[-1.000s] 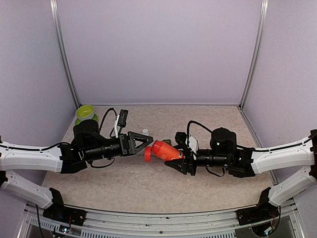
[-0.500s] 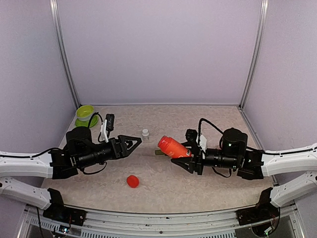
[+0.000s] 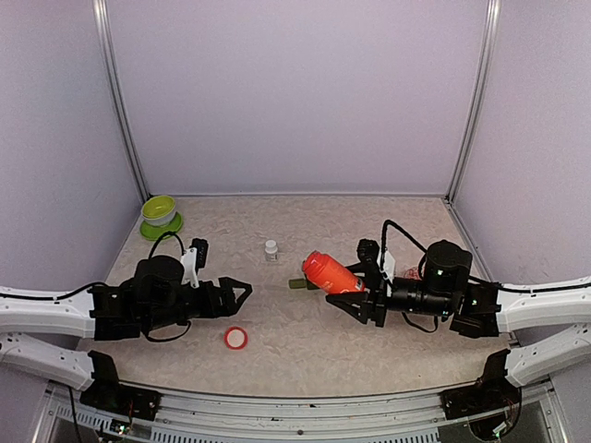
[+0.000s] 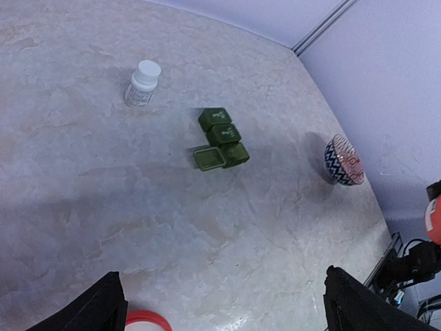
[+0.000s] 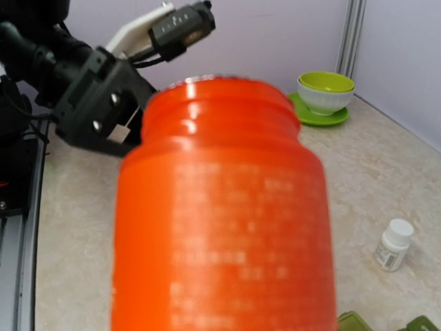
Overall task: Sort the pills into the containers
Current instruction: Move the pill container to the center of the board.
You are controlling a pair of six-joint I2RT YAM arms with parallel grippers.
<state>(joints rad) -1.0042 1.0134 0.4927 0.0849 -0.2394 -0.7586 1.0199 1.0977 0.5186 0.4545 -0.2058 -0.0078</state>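
The right gripper [image 3: 354, 292] pinches the orange bottle [image 3: 330, 273] by its base, tilted, with the uncapped mouth over the 3 green containers [image 4: 220, 138] at the middle of the bench [image 3: 388, 221], likely ready to tip pills in. Its arm stretches low from the right edge. The left gripper [image 3: 238, 296], spread wide and empty, hovers beside the red cap [image 3: 235, 338] near the front edge.
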